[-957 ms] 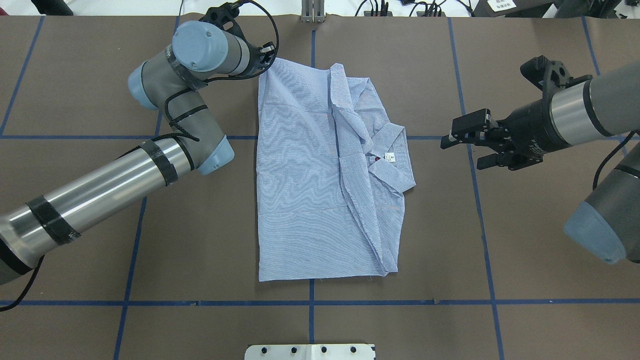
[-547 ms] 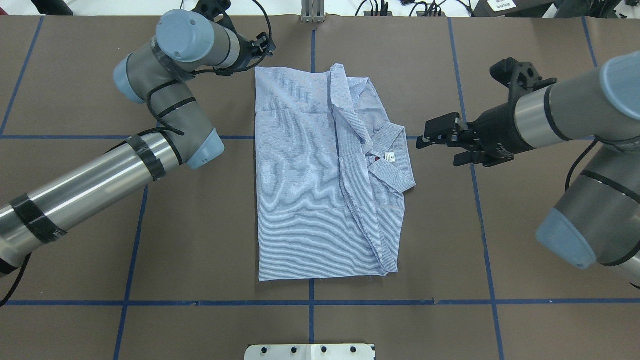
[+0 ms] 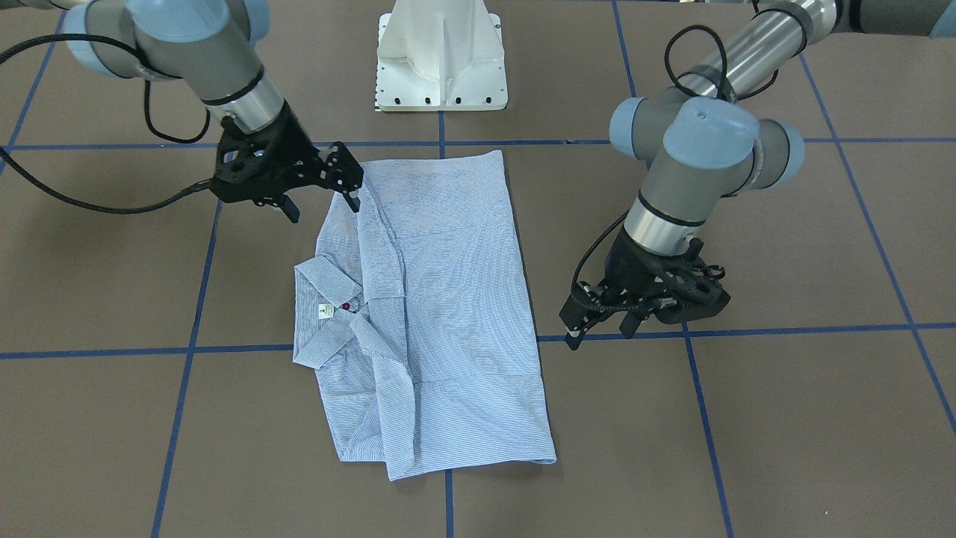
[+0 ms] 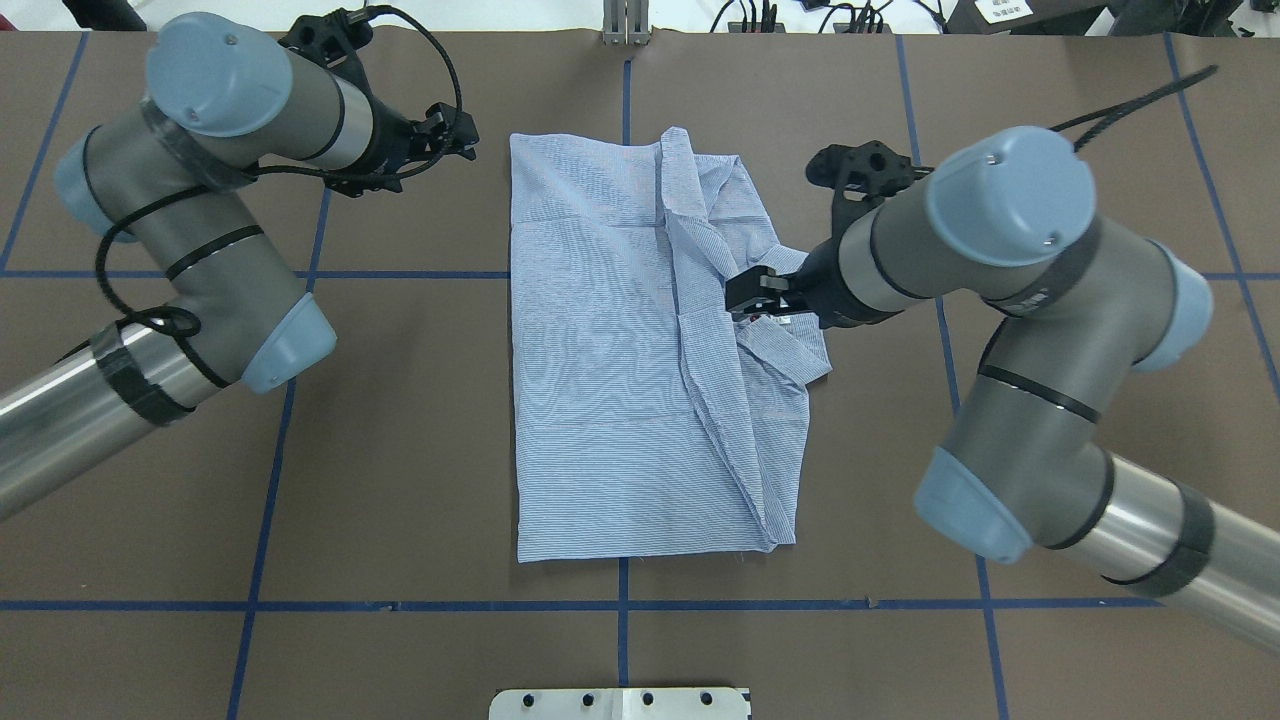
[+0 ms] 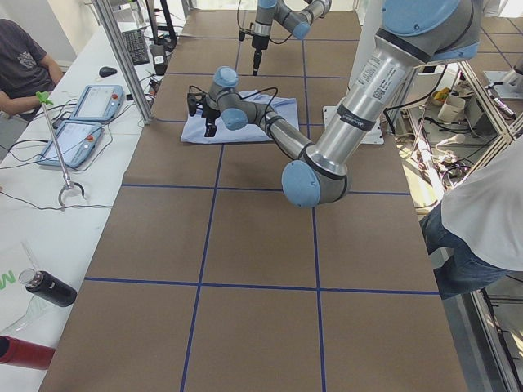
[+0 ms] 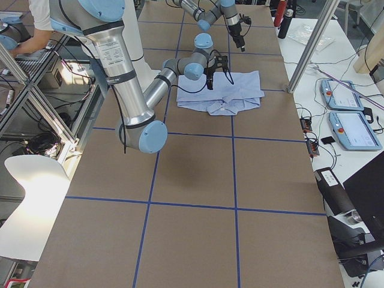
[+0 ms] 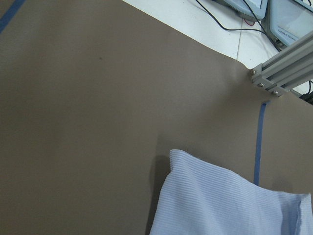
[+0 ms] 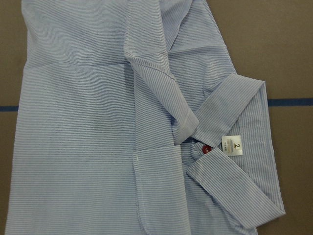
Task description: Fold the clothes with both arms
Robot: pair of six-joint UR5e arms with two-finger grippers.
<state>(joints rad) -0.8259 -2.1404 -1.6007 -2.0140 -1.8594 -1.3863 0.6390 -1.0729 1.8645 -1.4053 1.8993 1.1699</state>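
As the left hand [image 4: 455,132], released, backs off the far corner of the striped shirt [image 4: 600,380], the right hand [image 3: 321,203], spread empty, arrives over its collar [image 4: 795,345] on the desk [image 4: 400,450], likely beginning another fold.

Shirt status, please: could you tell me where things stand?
Left gripper open, beside shirt, not touching. Right gripper open over collar, holding nothing. Shirt lies partly folded, flat. Nothing blocking.

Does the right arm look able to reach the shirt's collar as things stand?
Probably yes: the right tool hovers open above the shirt, and nothing covers the collar.
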